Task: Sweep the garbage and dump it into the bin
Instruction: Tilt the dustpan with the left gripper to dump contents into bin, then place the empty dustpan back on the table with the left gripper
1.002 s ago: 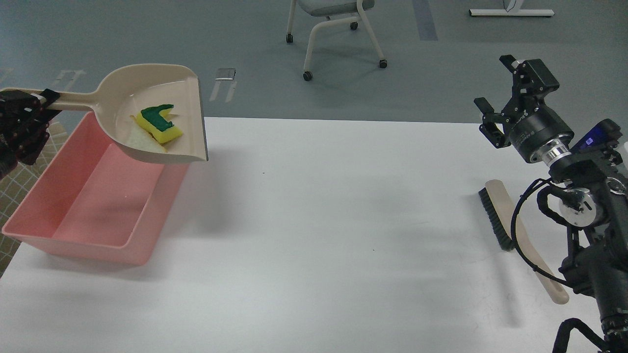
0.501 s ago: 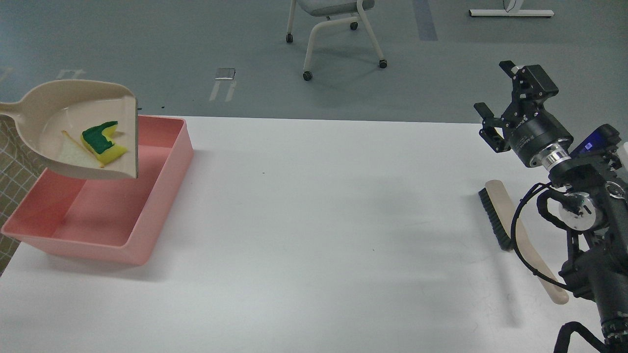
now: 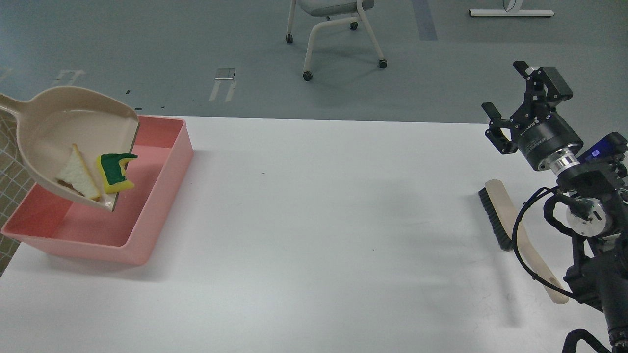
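On the near right of the bench [image 3: 314,235] the brush [image 3: 496,223] lies idle. Just beyond it the right claw [image 3: 510,105] hangs spread and empty. Across on the left, the dustpan [image 3: 59,132] tilts lip-down over the pink bin [image 3: 147,215]; the yellow-green sponge piece [image 3: 116,172] sits at the lip and the pale crusty piece [image 3: 78,171] just behind. The left claw is out of view. To dump well, steepen the tilt gradually, keeping the lip inside the bin's walls so both scraps drop in.
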Motion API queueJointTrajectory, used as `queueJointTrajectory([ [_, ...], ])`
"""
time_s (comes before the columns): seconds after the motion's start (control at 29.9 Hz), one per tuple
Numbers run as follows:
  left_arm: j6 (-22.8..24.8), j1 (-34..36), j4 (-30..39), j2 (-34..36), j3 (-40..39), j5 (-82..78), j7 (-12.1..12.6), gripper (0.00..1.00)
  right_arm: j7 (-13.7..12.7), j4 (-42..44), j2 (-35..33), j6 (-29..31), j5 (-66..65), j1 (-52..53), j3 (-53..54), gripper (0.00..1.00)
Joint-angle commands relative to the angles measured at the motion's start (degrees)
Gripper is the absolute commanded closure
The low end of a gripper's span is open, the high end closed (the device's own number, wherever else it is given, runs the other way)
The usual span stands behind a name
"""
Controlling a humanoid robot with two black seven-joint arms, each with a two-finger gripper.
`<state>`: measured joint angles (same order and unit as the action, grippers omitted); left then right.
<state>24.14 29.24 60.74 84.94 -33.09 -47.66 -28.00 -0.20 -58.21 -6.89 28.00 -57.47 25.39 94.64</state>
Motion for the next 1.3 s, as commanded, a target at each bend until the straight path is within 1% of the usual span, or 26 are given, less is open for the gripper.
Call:
queueJointTrajectory([
  [0.0, 0.1, 3.7, 0.6, 0.8, -0.1, -4.7, 0.0, 0.82, 0.0, 0.0, -0.7, 0.0, 0.4, -0.3, 0.0, 0.01],
  [0.07, 0.3, 7.2, 1.7, 1.6, 0.0, -9.4, 0.0, 0.82, 0.4, 0.0, -0.7, 0.0, 0.4, -0.5, 0.0, 0.01],
  [0.23, 0.5, 10.6, 2.8, 1.8, 0.0, -11.6, 0.0, 0.82, 1.3, -0.1, -0.7, 0.0, 0.5, -0.5, -0.1, 0.01],
  [0.37, 0.5, 11.1, 3.2, 1.0, -0.5, -10.8, 0.0, 0.82, 1.3, -0.2, -0.8, 0.0, 0.5, -0.5, -0.1, 0.01],
  [0.43, -0.1, 11.1, 3.9, -1.1, 0.0, -10.5, 0.0, 0.82, 1.3, -0.7, -0.8, 0.0, 0.4, -0.6, 0.0, 0.01],
  [0.57, -0.1, 11.0, 4.0, -1.7, 0.0, -10.3, 0.0, 0.82, 1.3, -2.2, -1.7, 0.0, 0.5, -1.0, 0.0, 0.01],
  [0.67, -0.1, 11.4, 4.4, -3.1, -0.5, -5.6, 0.0, 0.82, 1.3, -3.7, -2.3, 0.0, 0.5, -2.1, 0.0, 0.01],
  [0.73, -0.5, 11.4, 7.1, -3.5, -0.2, 3.9, 0.0, 0.82, 1.3, -4.8, -2.4, 0.0, 0.5, -2.9, 0.0, 0.01],
  [0.77, -0.5, 11.4, 7.1, -3.6, -0.2, 4.0, 0.0, 0.82, 1.3, -4.8, -2.4, 0.0, 0.5, -2.9, 0.0, 0.01],
  [0.87, -2.0, 11.1, 11.7, -4.5, 0.0, 11.3, 0.3, 0.82, 1.3, -5.5, -3.7, 0.0, 1.2, -3.2, 0.0, 0.01],
  [0.9, -3.3, 10.6, 13.2, -6.0, 0.0, 12.4, 0.8, 0.81, 1.3, -5.5, -3.9, 0.0, 1.2, -3.2, 0.0, 0.01],
  [0.94, -3.9, 10.4, 13.6, -7.0, 0.1, 12.7, 0.8, 0.81, 1.3, -5.5, -4.0, 0.0, 1.2, -3.2, 0.0, 0.01],
  [0.97, -5.2, 10.2, 14.0, -9.9, 0.4, 13.0, 0.7, 0.79, 1.3, -5.5, -4.1, 0.0, 1.2, -3.2, 0.0, 0.01],
  [1.04, -6.9, 9.1, 14.1, -13.1, 0.6, 13.2, 0.7, 0.73, 1.3, -5.5, -4.1, 0.0, 1.2, -3.2, 0.0, 0.01],
  [1.1, -12.2, 6.8, 13.0, -20.5, 0.6, 15.0, 0.9, 0.71, 1.3, -5.3, -4.0, 0.0, 1.2, -2.6, 0.0, 0.01],
  [1.14, -13.8, 6.5, 12.6, -22.9, 0.6, 15.1, 1.1, 0.69, 1.3, -5.1, -4.0, 0.0, 1.2, -2.4, 0.0, 0.01],
  [1.17, -15.9, 6.4, 12.0, -27.2, 0.7, 14.9, 1.4, 0.68, 1.3, -4.8, -4.0, 0.0, 1.1, -1.8, 0.0, 0.01],
  [1.27, -17.8, 6.0, 11.9, -34.2, 0.9, 14.8, 2.0, 0.68, 1.3, -4.5, -3.9, 0.0, 1.1, -0.1, -0.1, 0.01],
])
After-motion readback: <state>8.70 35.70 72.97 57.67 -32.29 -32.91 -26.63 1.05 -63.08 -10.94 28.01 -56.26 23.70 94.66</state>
